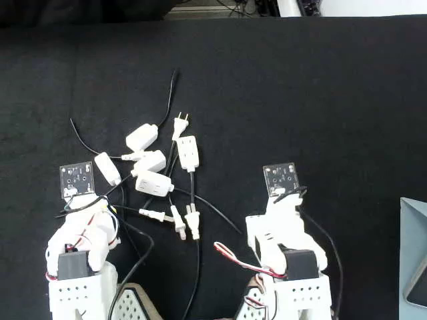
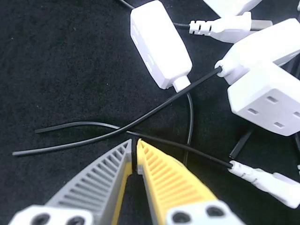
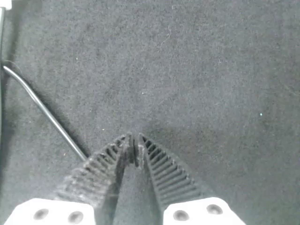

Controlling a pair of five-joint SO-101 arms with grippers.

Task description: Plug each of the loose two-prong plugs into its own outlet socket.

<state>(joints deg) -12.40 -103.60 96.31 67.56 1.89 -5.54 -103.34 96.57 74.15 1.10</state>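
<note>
Black cloth (image 1: 300,87); white plugs (image 1: 180,223) + sockets (image 1: 189,152) lie tangled just ahead of left gripper (image 2: 136,158), fingers closed, tips at a thin cord (image 2: 187,149); right gripper (image 3: 133,144) closed too, over bare cloth. Best approach: open wide, grab nearest plug (image 2: 269,180) by its body, not the cord; square prongs w/ slots.

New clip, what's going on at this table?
Two robot arms sit at the near edge of a black table, and neither holds anything. The left gripper is shut, its tips just short of a thin black cable at the edge of a tangle of white sockets and two-prong plugs. The right gripper is shut over bare cloth. Several plugs lie loose, so the plugging is not yet done.
</note>
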